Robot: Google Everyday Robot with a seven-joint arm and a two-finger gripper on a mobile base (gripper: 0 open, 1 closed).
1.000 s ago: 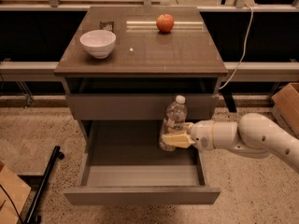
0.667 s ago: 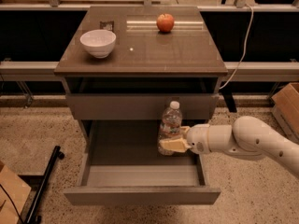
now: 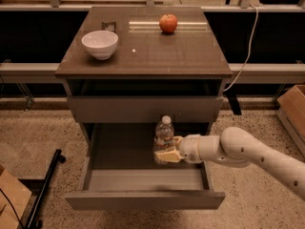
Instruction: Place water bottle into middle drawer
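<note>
The bottle (image 3: 164, 133) stands upright in the gripper (image 3: 163, 156), whose tan fingers (image 3: 167, 157) are closed around its lower body. The white cap and the ribbed shoulder rise clear above the fingers. The gripper reaches in from the right on a white arm (image 3: 238, 149) and sits over the open drawer (image 3: 143, 199), toward the right half of it and nearer its back than its front. The bottle's base is down inside the drawer, below the side walls. Whether it touches the grey floor cannot be told.

Just above the gripper, behind the bottle's cap, is the closed upper drawer front (image 3: 119, 109). Higher up is the cabinet top (image 3: 190, 56). On it a white bowl (image 3: 100, 43) sits up and to the left of the gripper, and a red apple (image 3: 168, 23) sits almost straight above it at the far edge, well apart from the bowl.

To the gripper's right, beyond the arm, a pale cable (image 3: 245, 51) hangs off the cabinet's corner and a cardboard box (image 3: 293, 106) stands on the speckled floor. Down to its left a black pole (image 3: 45, 187) lies slanted on the floor beside the drawer.
</note>
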